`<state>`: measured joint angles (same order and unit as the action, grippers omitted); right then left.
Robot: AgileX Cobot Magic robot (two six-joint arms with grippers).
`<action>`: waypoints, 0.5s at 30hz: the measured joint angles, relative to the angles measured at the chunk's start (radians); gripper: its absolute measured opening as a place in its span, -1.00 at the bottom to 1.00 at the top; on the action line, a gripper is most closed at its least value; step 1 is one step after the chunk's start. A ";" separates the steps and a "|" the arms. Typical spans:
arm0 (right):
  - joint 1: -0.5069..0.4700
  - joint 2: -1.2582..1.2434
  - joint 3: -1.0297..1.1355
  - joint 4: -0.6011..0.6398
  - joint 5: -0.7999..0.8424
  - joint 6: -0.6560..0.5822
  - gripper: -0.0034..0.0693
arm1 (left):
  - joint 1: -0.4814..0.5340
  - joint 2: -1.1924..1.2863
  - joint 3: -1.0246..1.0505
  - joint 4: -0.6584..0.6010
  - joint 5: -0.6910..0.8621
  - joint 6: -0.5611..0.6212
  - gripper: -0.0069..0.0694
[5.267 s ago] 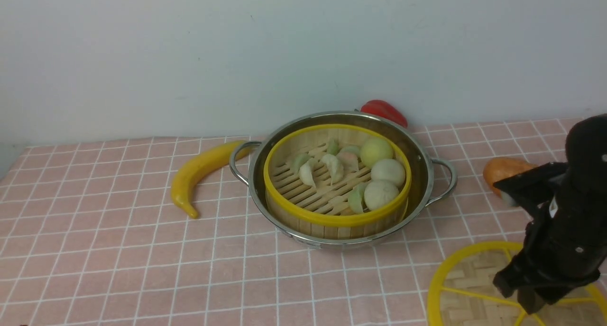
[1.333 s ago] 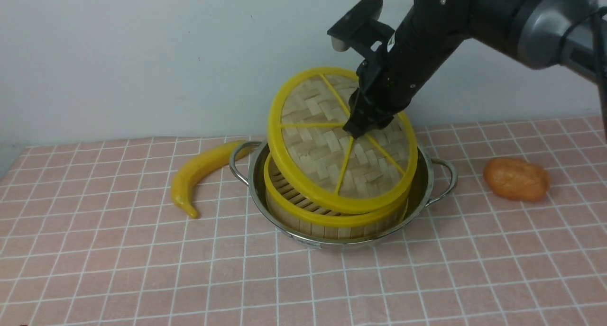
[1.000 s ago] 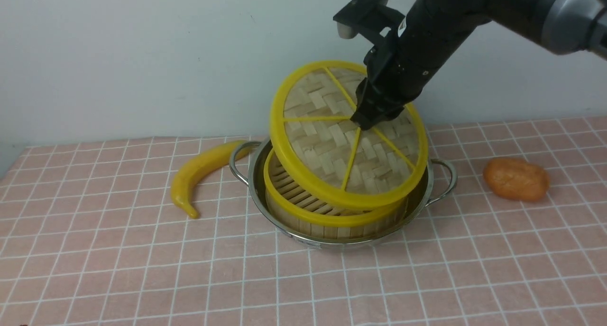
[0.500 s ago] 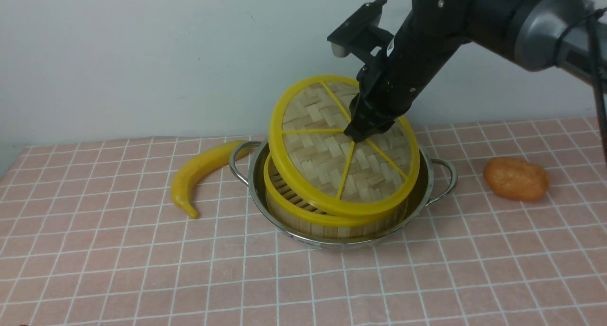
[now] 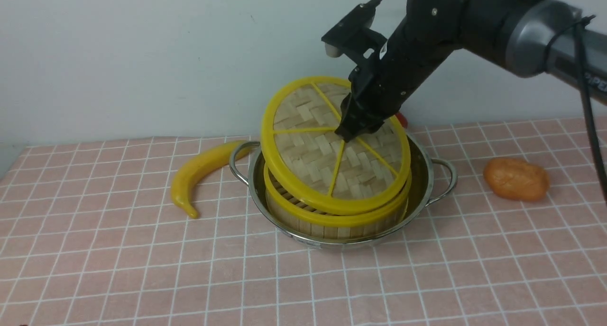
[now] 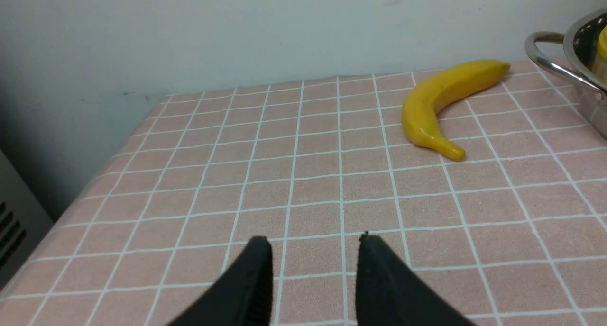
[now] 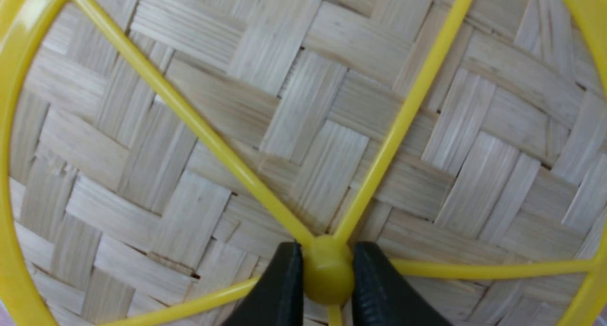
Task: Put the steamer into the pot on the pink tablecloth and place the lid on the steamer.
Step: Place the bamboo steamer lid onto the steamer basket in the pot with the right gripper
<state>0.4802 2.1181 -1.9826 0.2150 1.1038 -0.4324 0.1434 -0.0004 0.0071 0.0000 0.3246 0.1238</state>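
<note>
The lid [image 5: 327,160] under the right fingers [image 7: 280,288] hides most of the inside of the steamer [image 5: 327,230]. Just behind those fingers a red thing [image 5: 403,120] peeks out, too little of it to tell what it is. Off to the side of the left fingers [image 6: 251,288], the picture's edge cuts off the pot [image 6: 588,94].

We see right hand [image 5: 348,132] gripping hub of lid [image 5: 313,165]. Lid is tilted: near edge down against rim of steamer [image 5: 327,229], far edge raised. Steamer sits inside pot [image 5: 420,174] on pink tablecloth [image 5: 142,269]. We note banana [image 5: 199,170] just left of pot, touching its handle or nearly so; orange lump [image 5: 516,179] well right; red object [image 5: 403,119] peeking out behind lid.
</note>
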 joint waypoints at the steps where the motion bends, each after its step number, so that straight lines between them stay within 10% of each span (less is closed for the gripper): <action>1: 0.000 0.000 -0.001 0.000 0.000 -0.001 -0.51 | 0.000 0.000 0.000 0.000 0.000 0.000 -0.18; 15: 0.000 -0.028 -0.046 -0.032 0.126 0.008 -0.51 | 0.000 0.000 0.000 0.000 0.000 0.000 -0.18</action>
<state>0.4802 2.0899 -2.0290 0.1829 1.2294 -0.4244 0.1434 -0.0004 0.0071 0.0000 0.3246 0.1238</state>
